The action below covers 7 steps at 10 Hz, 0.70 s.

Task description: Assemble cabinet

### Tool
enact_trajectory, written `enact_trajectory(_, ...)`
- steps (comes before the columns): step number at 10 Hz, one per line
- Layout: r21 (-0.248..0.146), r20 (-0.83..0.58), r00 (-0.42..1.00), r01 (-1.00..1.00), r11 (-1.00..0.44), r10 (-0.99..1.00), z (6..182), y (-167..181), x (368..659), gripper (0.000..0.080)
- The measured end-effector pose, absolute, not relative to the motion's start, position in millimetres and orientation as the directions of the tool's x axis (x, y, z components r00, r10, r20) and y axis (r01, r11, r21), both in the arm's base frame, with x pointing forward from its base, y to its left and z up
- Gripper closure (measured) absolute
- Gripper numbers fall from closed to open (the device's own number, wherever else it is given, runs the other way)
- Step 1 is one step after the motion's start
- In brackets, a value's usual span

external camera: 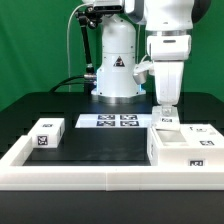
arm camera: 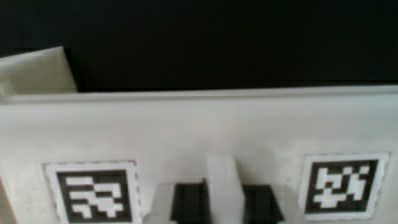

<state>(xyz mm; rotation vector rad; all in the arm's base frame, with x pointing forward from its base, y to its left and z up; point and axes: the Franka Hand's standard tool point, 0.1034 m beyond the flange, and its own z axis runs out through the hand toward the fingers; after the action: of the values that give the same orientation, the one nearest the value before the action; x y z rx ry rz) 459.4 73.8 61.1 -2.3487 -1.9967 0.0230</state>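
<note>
**Exterior and wrist views.** The hand (external camera: 166, 110) hangs vertically over the rear edge of the cabinet (external camera: 183, 150). The cabinet rests on the tabletop (external camera: 110, 145) at the exterior view's right, just inside the border rail (external camera: 90, 178). It lies directly below the hand, with its long axis across the exterior view. In the wrist view, dark fingertips (arm camera: 187, 203) set narrowly straddle a thin white rib between two tags and clamp it. A loose white block (external camera: 45, 133) sits well apart at the exterior view's left, past the marker board (external camera: 108, 121).

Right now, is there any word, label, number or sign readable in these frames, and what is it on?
No readable words or numbers.
Arm base: dark triangular sign, too small to read.
Marker board and cabinet pieces: square black-and-white tags, patterns only.
</note>
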Motion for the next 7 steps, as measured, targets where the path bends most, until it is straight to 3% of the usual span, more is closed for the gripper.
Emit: enact_trajectory(7,-0.054,0.030,0.114,0.992,-0.113,0.993,58.6,68.1,460.3,0.0729)
